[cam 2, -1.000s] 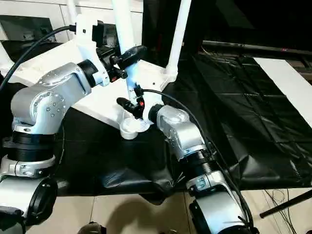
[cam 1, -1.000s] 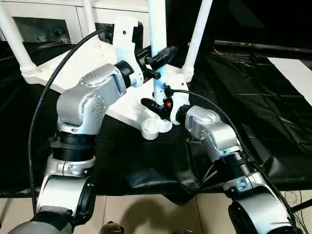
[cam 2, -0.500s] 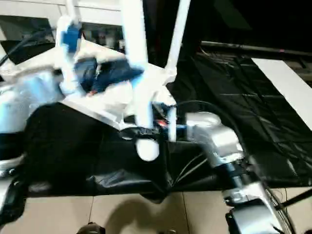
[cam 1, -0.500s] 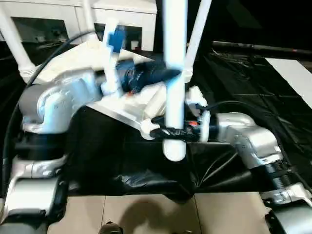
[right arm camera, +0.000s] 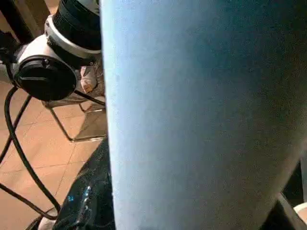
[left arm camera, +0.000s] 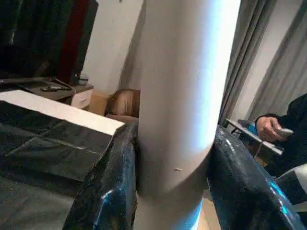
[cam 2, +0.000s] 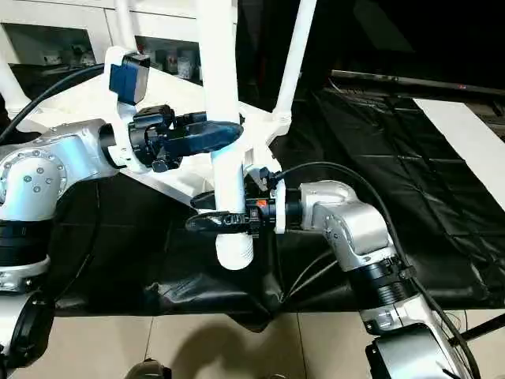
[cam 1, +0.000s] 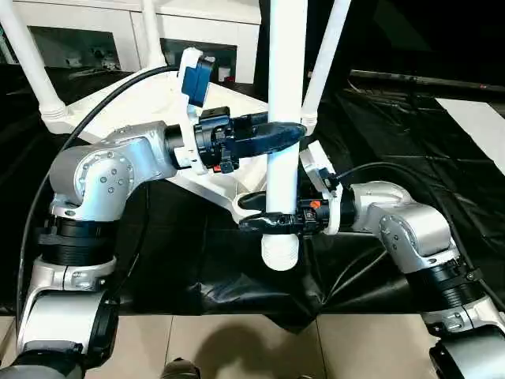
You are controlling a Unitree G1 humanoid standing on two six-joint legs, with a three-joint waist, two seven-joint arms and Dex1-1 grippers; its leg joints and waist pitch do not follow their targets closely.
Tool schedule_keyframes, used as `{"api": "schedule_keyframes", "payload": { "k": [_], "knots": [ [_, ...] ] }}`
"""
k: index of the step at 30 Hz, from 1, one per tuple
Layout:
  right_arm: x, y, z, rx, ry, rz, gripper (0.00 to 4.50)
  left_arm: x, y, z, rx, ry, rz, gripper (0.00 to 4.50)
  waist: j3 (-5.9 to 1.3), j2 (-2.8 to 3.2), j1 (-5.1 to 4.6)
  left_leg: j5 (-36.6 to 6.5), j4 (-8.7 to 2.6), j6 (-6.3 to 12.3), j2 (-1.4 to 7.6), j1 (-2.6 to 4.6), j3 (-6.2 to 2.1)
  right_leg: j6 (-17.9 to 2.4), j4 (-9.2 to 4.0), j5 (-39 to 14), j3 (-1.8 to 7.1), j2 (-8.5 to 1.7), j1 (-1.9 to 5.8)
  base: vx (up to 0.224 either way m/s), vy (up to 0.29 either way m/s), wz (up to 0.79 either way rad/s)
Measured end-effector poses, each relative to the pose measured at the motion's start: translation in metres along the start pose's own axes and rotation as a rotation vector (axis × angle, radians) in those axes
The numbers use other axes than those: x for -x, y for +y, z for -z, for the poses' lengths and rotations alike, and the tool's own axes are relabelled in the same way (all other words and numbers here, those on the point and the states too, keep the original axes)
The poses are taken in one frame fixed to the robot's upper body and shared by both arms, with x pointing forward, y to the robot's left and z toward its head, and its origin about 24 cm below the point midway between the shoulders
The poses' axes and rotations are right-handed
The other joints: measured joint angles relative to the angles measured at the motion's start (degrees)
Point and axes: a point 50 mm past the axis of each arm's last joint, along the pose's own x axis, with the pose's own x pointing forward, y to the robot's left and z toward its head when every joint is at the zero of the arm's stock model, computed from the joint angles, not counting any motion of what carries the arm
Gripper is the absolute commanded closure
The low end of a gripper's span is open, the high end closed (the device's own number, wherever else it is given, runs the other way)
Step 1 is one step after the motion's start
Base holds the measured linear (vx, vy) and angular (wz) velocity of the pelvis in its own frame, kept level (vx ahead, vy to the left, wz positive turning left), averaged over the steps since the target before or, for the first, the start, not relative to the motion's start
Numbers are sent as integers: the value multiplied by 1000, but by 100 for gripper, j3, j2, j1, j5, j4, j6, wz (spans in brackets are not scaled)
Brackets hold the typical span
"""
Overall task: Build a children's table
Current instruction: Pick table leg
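Tabletop (cam 1: pixel 150 99) lies upside down on the black sheet (cam 1: pixel 410 150), three legs already standing in its corner sockets, while the fourth leg (cam 1: pixel 286 95) hangs upright in front of it – its ribbed lower end in the air, just beside the open near socket (cam 1: pixel 246 204). Both grippers are clamped on that leg: the left gripper (cam 1: pixel 278 134) higher on the tube, the right gripper (cam 1: pixel 272 223) low, just above the ribbed end. The step in hand looks like fitting the last leg. Next, I judge, the foot must be carried over the empty socket, kept plumb, then pushed down – a tilted leg would likely jam on the rim
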Motion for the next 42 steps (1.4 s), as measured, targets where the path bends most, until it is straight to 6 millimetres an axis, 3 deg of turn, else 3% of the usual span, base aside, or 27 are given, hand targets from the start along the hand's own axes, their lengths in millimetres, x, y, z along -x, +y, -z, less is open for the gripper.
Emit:
{"api": "schedule_keyframes", "payload": {
  "k": [3, 5, 8, 10, 13, 20, 26, 35, 40, 42],
  "knots": [
    [-1, -1, -1, 12, 0, 6, 274, 0, 0, -1, 1, -7, -3, 271, 0, 0, 17, 0, 0, 0, 0, 1, 0, 0, 0, 0, 0, 0, 0, 0, 0, 0],
    [-2, -2, -1, 8, -6, 10, 218, 0, 1, -1, -3, -10, -12, 271, 0, 1, 29, 0, 0, 0, 0, 2, 0, 0, 0, 0, 0, 0, 1, 0, 0, 0],
    [-6, -4, -2, 36, -14, 30, 198, 5, 4, -5, -27, -44, -64, 271, 1, 3, 45, 0, 0, -1, 0, 3, -1, -1, 1, 1, -1, 1, 0, 0, 0, 0],
    [-8, -8, -1, 77, -13, 97, 162, 4, 6, -7, -53, -62, -107, 275, 1, 5, 51, 0, 0, -1, 0, 4, -1, -1, 1, 1, 0, 0, 1, 0, 0, 0],
    [-16, -19, 1, 112, -31, 251, 159, 1, 11, -8, -85, -88, -203, 275, 0, 5, 63, 0, 0, -1, 0, 5, -2, -2, 1, 1, -1, 0, 2, 0, 0, 0],
    [-34, -39, 13, 46, -52, 561, 159, -9, 28, -5, -203, -95, -524, 275, 1, 4, 46, 1, -3, -3, 0, 0, -3, 1, -1, 0, -1, 1, -1, 0, 0, 0],
    [-46, -58, 12, 23, -75, 810, 176, -7, 37, -8, -304, -100, -774, 275, 1, 2, -30, 1, -8, -4, 0, -6, -3, 9, 0, -4, -1, 2, -7, 0, 0, 0],
    [-52, -58, 11, 24, -98, 816, 251, -10, 37, -9, -327, -113, -824, 275, 1, 1, -91, 1, -9, -3, -1, -12, -3, 10, -3, -4, -1, 2, -11, 0, 0, 0],
    [-45, -58, 10, 41, -104, 763, 260, -11, 35, -10, -334, -119, -816, 275, 1, 1, -93, 1, -8, -3, -1, -11, -3, 10, -3, -3, -1, 2, -9, 0, 0, 0],
    [-41, -58, 10, 49, -95, 735, 261, -12, 34, -10, -318, -118, -803, 205, 1, 2, -98, 1, -8, -3, -1, -11, -3, 9, -3, -3, -1, 2, -10, 0, 0, 0]
  ]
}}
